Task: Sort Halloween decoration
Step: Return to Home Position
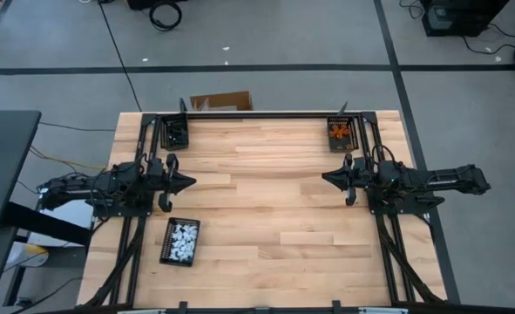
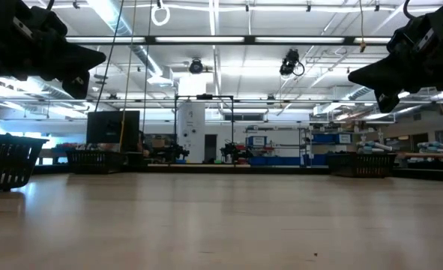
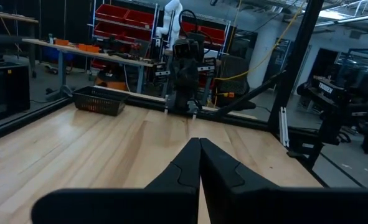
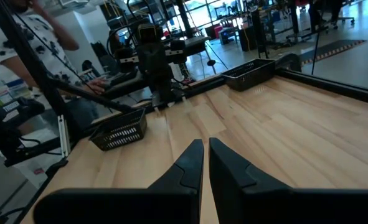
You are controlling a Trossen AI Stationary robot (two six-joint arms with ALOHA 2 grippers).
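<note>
White trinkets [image 1: 183, 235] lie in a black tray [image 1: 166, 251] near the table's left near side. Orange trinkets [image 1: 340, 131] fill a tray [image 1: 330, 143] at the far right corner. A third tray [image 1: 177, 133] sits at the far left corner; its contents look dark and I cannot make them out. My left gripper [image 1: 192, 181] [image 3: 200, 142] hovers shut above the table's left middle, pointing right. My right gripper [image 1: 324, 179] [image 4: 206, 143] hovers shut above the right middle, pointing left. Both touch nothing.
Bare wooden tabletop [image 1: 266, 201] lies between the two grippers. A black frame rail [image 1: 257, 116] runs along the far edge. A person [image 4: 28, 43] stands beyond the table's left side. A cardboard box [image 1: 222, 102] sits on the floor behind the table.
</note>
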